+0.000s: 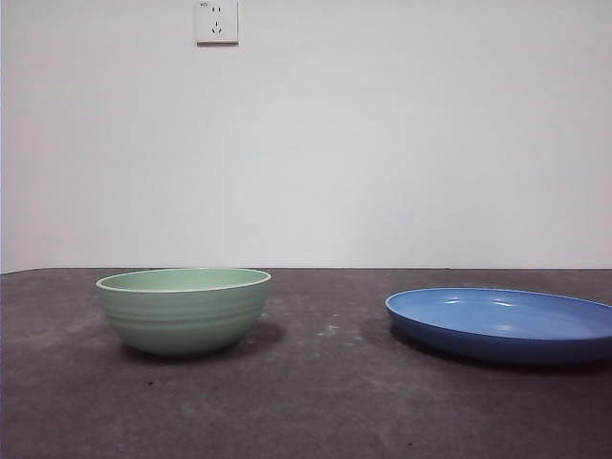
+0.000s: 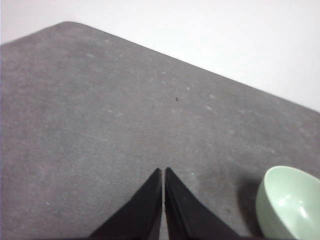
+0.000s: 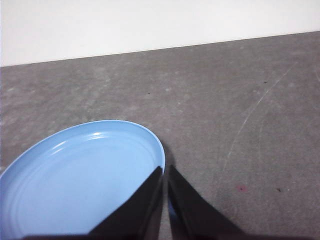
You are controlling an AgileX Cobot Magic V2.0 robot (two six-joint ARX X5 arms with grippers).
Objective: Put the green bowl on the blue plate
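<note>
Beside left pincer [image 2: 163,172], jaws pressed together: pale mint-green ridged round bowl [image 1: 184,308], upright on rough grey matte tabletop [image 1: 325,402]. Just beside right pincer [image 3: 165,171], likewise closed, empty: wide shallow glossy blue plate [image 3: 80,175], well apart from bowl. Beyond, white wall socket [image 1: 217,21].

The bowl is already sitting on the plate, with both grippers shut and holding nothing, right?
Not quite. In the front view the bowl stands on the table, apart from the plate. The rest holds: the left gripper and right gripper are shut and hold nothing.
</note>
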